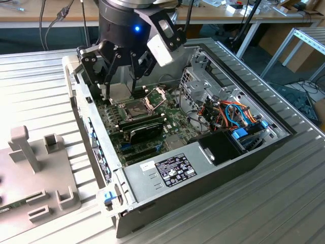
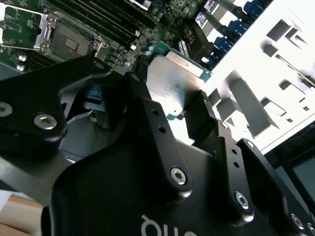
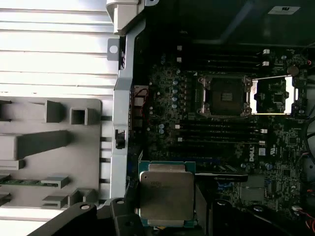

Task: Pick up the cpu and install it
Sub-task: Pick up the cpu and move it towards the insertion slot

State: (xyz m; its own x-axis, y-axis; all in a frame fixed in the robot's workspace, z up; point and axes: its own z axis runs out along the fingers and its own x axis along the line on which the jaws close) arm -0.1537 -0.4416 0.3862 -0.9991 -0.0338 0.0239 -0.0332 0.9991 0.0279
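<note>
1. Exterior view: the arm's gripper (image 1: 120,84) hangs inside an open computer case (image 1: 228,170) that lies on a ribbed metal table (image 1: 40,81). Its two black fingers are clamped on opposite edges of the cpu (image 1: 118,93).
2. The cpu, its silver-grey top showing, is held flat in the air over the green motherboard (image 1: 172,119). It is near the case wall on the exterior view's left and just beside the socket (image 1: 136,108), not seated in it.
3. The socket's dark square lies uncovered. Its shiny retention frame (image 1: 158,94) is hinged open on the side toward the exterior view's right.
4. First wrist view: the cpu (image 3: 166,194) sits level in the grip, well apart from the socket (image 3: 226,95), whose gold-tinted centre is exposed. The retention frame (image 3: 273,96) is swung out beside the socket. Rows of memory slots (image 3: 221,129) lie on the board between chip and socket.
5. Second wrist view: the black fingers (image 2: 147,118) press against the cpu (image 2: 172,78) from either side. The socket (image 2: 69,43) and its raised frame (image 2: 19,24) are visible on the board beyond.
6. Exterior view: a black card (image 1: 144,133) lies across the board nearer the camera, next to a silver power supply (image 1: 167,170). A grey moulded fixture (image 1: 30,168) rests on the table outside the case, at the exterior view's left.
</note>
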